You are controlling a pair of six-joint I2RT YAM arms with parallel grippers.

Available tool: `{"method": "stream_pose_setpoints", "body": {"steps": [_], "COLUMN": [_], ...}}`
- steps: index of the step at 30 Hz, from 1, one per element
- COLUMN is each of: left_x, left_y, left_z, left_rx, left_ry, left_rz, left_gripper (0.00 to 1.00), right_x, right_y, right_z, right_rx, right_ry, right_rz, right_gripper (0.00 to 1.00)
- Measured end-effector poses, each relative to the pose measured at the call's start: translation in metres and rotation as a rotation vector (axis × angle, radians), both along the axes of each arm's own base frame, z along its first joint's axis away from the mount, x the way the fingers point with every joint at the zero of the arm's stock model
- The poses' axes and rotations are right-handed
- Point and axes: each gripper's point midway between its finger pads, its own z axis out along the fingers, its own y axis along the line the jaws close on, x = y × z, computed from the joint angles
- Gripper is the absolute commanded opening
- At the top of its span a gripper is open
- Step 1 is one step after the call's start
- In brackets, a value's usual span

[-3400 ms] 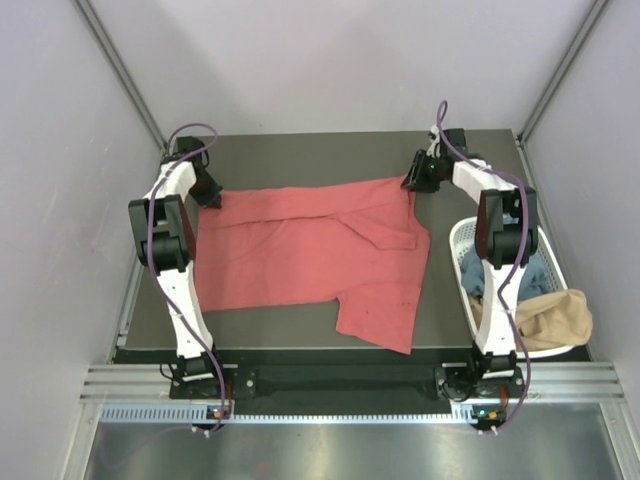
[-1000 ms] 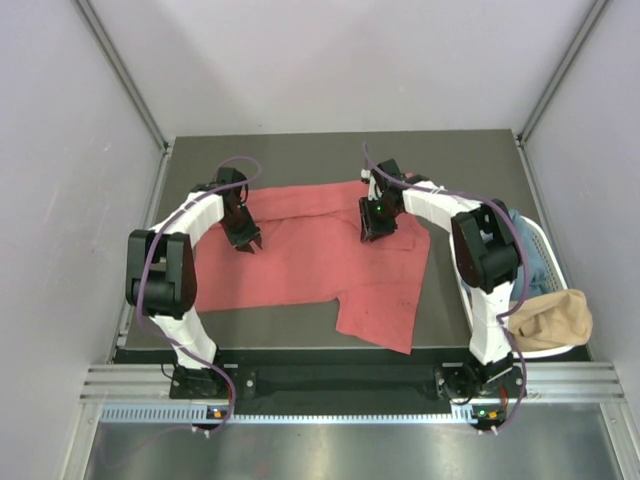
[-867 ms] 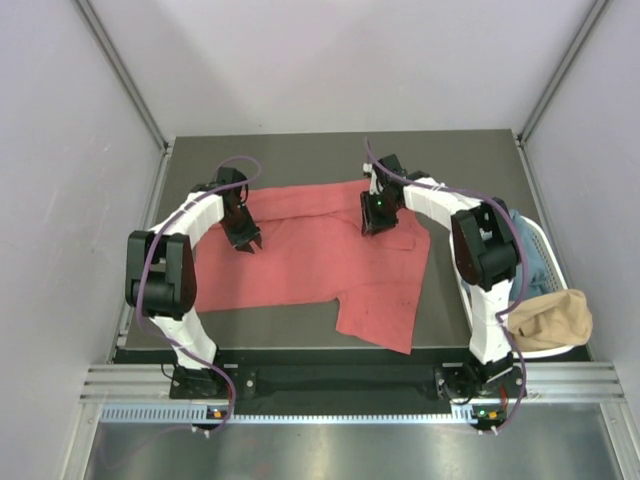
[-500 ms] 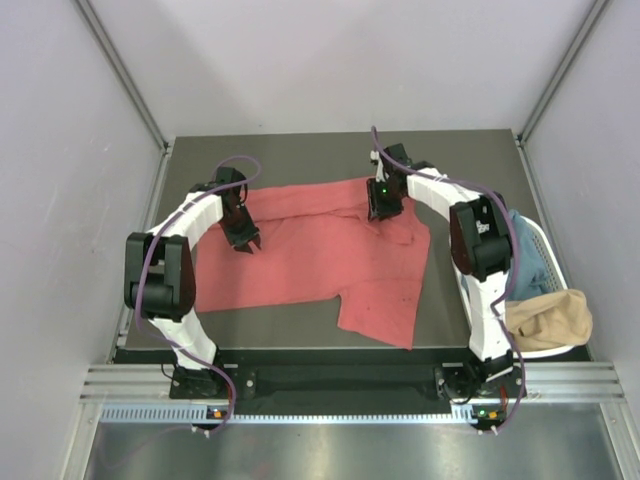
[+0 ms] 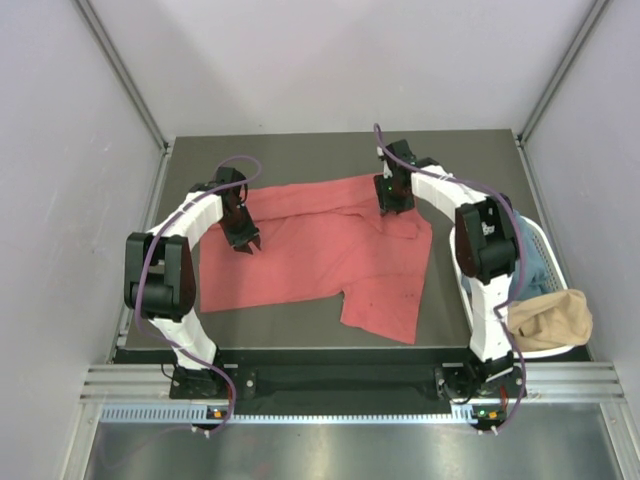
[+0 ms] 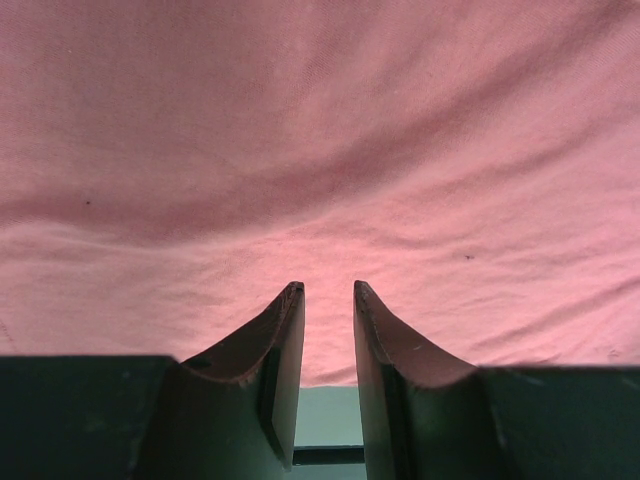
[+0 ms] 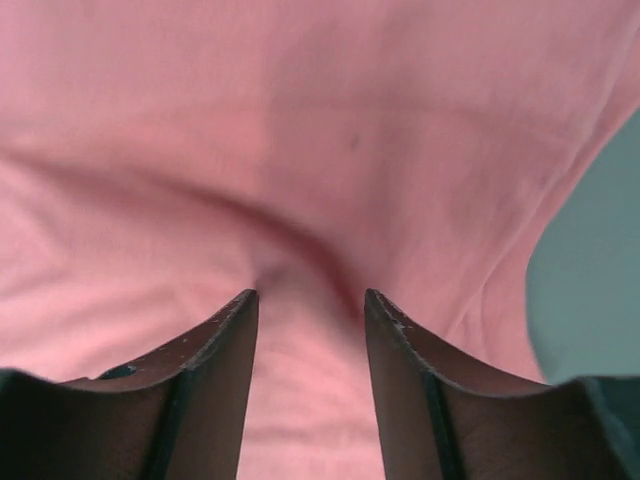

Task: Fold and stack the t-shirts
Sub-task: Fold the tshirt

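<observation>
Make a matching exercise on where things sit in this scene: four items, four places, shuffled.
Items
1. coral-red t-shirt
2. tan shirt
3. blue shirt
4. right gripper

Places
A. heaped at the near right
B. at the red shirt's far edge
C. spread across the middle of the table
D. just beyond the tan heap, on the right side

Pairs: 1-C, 2-A, 3-D, 4-B

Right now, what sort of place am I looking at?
Probably a robot test booth: two robot arms bolted by a dark table, blank walls close around, a coral-red t-shirt spread beside a white basket of clothes.
</observation>
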Motion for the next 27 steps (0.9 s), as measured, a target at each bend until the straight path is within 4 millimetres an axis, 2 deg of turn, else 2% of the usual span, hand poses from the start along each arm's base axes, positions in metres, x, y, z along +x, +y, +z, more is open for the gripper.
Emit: {"method": "stream_pose_setpoints", "body": {"steps": [2,3,4,7,11,18,23,26,27], "left_x": [0.000,0.000,0.000,0.000,0.001,0.002,0.002,0.002,0.002], "left_y": [0.000,0.000,-0.001,-0.001,-0.002,-0.002,-0.002,-0.002,-0.002], "left_z": [0.000,0.000,0.000,0.000,0.001,0.002,0.002,0.002,0.002], "left_rx": [-0.003,-0.003,-0.003,-0.006,-0.011,-0.011,-0.011,-0.011,-0.010], "left_ry": [0.000,-0.001,-0.001,-0.001,-0.003,-0.005,-0.005,-0.005,-0.005], "left_rz": [-0.001,-0.001,-0.001,-0.002,-0.003,-0.003,-0.004,-0.003,-0.003], "left_gripper": [0.31,0.31,0.31,0.31,0.31,0.31,0.31,0.31,0.31], "right_x": [-0.014,-0.021,-0.027,-0.041,-0.051,-0.051,-0.052,-0.053,-0.053], "right_y": [0.003,0.003,0.010,0.023,0.028,0.028,0.027,0.027,0.027], "right_z": [0.008,0.013,0.016,0.023,0.016,0.011,-0.005,-0.012,-0.013], "right_rx": [-0.009,-0.010,-0.012,-0.015,-0.023,-0.030,-0.041,-0.048,-0.049], "right_ry": [-0.001,-0.002,-0.005,-0.017,0.000,0.005,0.037,0.049,0.050], "right_rz": [0.024,0.034,0.057,0.107,0.136,0.143,0.145,0.144,0.143], "right_gripper": [0.40,0.33,0.31,0.30,0.36,0.35,0.31,0.28,0.22]}}
